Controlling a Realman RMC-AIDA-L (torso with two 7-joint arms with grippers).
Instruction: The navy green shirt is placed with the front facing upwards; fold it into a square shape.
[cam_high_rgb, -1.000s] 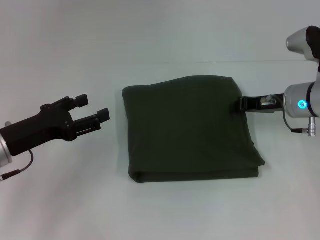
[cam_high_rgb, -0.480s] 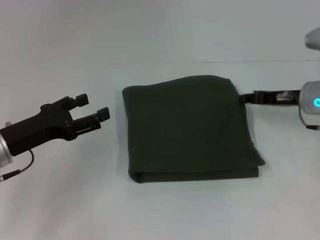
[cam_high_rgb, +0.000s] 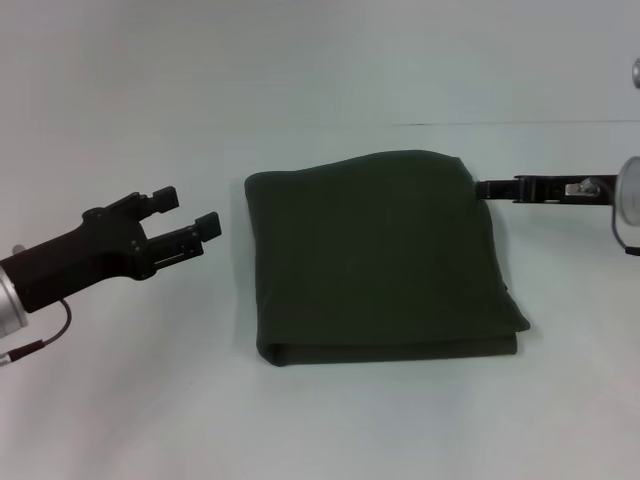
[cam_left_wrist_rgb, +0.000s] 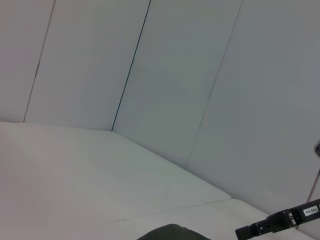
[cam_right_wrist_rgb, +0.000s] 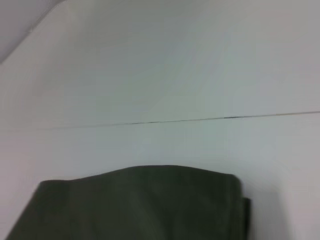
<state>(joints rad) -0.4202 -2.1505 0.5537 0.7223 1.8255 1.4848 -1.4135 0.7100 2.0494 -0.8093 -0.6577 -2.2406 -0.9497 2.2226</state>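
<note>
The navy green shirt (cam_high_rgb: 380, 255) lies folded into a rough square at the middle of the white table, plain side up, no lettering showing. My left gripper (cam_high_rgb: 187, 212) hovers open a short way to the left of the shirt's upper left corner, nothing between its fingers. My right gripper (cam_high_rgb: 484, 188) reaches in from the right, its tip just beside the shirt's upper right corner and apart from the cloth. The left wrist view catches a sliver of the shirt (cam_left_wrist_rgb: 170, 232) and the right gripper (cam_left_wrist_rgb: 241, 232). In the right wrist view the shirt's (cam_right_wrist_rgb: 135, 205) far edge shows.
The white table (cam_high_rgb: 320, 420) runs back to a seam line (cam_high_rgb: 400, 124) behind the shirt. Pale wall panels (cam_left_wrist_rgb: 165, 75) stand beyond it.
My right gripper has opened partway and risen a little by the shirt's right edge. The left arm and the shirt have stayed still.
</note>
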